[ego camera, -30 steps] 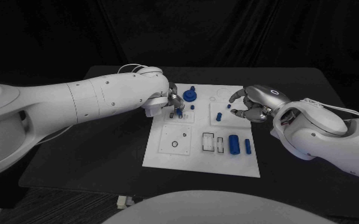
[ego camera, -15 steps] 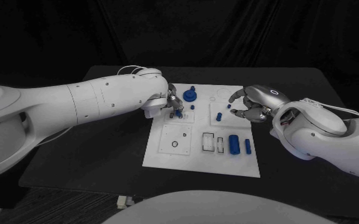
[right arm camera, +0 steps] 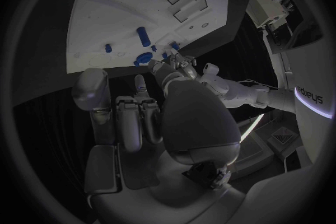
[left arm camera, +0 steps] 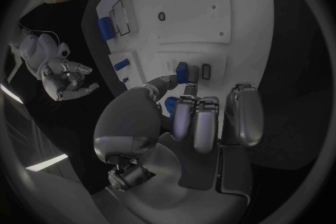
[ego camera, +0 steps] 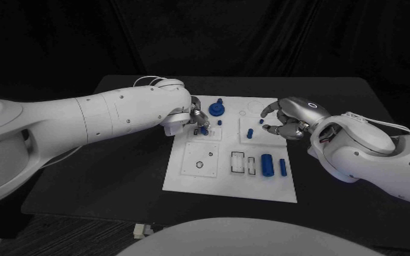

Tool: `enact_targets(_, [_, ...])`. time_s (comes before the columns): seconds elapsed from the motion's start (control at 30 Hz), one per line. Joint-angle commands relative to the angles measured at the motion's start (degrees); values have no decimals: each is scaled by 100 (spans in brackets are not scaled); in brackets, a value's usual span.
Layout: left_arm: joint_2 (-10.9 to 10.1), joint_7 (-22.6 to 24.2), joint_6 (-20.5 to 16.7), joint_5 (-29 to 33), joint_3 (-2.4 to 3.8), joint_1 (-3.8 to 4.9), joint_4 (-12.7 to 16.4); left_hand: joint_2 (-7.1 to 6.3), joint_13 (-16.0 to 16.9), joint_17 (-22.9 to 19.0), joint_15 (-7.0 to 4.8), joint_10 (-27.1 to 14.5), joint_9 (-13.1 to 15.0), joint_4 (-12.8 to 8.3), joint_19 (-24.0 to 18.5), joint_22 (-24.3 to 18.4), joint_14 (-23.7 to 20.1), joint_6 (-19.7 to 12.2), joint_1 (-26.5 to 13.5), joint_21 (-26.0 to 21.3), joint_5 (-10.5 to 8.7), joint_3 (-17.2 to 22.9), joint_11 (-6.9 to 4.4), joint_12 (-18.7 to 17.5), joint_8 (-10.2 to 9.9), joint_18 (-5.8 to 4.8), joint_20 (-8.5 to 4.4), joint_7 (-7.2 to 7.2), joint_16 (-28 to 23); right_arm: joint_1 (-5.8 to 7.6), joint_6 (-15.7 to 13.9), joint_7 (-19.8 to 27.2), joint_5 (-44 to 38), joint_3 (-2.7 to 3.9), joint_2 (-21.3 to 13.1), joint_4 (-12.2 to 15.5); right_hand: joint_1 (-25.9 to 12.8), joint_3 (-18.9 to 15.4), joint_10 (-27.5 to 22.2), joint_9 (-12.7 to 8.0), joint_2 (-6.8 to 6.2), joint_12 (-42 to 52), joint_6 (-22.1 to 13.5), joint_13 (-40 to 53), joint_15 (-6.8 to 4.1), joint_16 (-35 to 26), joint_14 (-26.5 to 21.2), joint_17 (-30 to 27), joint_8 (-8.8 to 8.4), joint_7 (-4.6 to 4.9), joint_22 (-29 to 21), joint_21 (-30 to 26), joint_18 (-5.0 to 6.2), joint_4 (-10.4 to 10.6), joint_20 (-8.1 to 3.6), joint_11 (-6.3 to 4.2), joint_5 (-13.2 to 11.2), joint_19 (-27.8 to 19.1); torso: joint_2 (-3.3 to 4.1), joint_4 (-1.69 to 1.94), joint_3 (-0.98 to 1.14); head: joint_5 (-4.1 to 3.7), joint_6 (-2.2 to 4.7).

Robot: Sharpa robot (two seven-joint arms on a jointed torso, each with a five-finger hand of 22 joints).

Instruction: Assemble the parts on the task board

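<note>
While the left hand [ego camera: 198, 118] pinches a small blue part [left arm camera: 181, 72] near the task board's [ego camera: 224, 182] far left corner, the right hand [ego camera: 288, 120] hovers with fingers apart, holding nothing.

left hand [left arm camera: 183, 123] pinching a small blue block part [left arm camera: 181, 71] over a slot on the white plate task board [left arm camera: 210, 11].

Partly legible brand lettering, apparently Sharpa, on white torso
</note>
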Motion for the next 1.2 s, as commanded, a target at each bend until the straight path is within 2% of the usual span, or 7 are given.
enact_targets(0.03, [15, 73, 69, 13, -9, -40, -1, -29, 861, 1507, 36, 68, -7, -6, -24, 1064, 595, 128, 46, -27, -22, -45, 2, -34, -21, 25, 8, -158, 15, -11, -51, -44, -21, 3, 2, 2, 59, 40, 600, -10, 1, 14, 29, 1509, 36, 15, 606, 1510, -4, -8, 681, -26, 71, 4, 30, 31, 25, -15, -1, 0, 1, -1, 1])
enact_targets(0.37, [27, 85, 85, 13, -9, -52, -22, -50, 856, 1505, 55, 56, -3, 110, -33, 1060, 594, 67, -16, -50, -115, -189, 22, -50, -57, 28, 27, -135, 13, -12, -53, -41, -21, 3, 6, -3, 59, 40, 600, -10, 1, 14, 29, 1509, 36, 15, 606, 1510, -4, -8, 681, -26, 71, 4, 30, 31, 25, -15, 1, 0, 0, -11, 1])
enact_targets(0.53, [29, 71, 123, 13, -9, -57, -25, -61, 858, 1500, 66, 47, 2, 245, -38, 1057, 592, 32, -37, -77, -459, -399, 33, -58, -88, 33, 42, -133, 10, -13, -53, -41, -21, 3, 5, -4, 59, 40, 600, -10, 1, 14, 29, 1509, 36, 15, 606, 1510, -4, -8, 681, -26, 71, 4, 30, 31, 25, -15, 0, -2, 0, -2, 1])
enact_targets(0.73, [29, 55, 159, 13, -9, -62, -36, -69, 851, 1493, 74, 36, 0, 285, -39, 1056, 589, 5, -30, -87, -565, -470, 42, -73, -110, 34, 49, -126, 5, -15, -53, -41, -21, 3, 4, -4, 59, 40, 600, -10, 1, 14, 29, 1509, 36, 15, 606, 1510, -4, -8, 681, -26, 71, 4, 30, 31, 25, -15, 0, 0, 0, -11, 1])
enact_targets(1.2, [30, 26, 207, 13, -9, -68, -51, -92, 850, 1483, 77, 30, -3, 279, -43, 1054, 585, -19, -1, -99, -607, -504, 46, -78, -124, 36, 52, -124, -2, -22, -42, -41, -21, 3, 13, -11, 59, 40, 600, -10, 1, 14, 29, 1509, 36, 15, 606, 1510, -4, -8, 681, -26, 71, 4, 30, 31, 25, -15, 2, 1, 0, 4, 1])
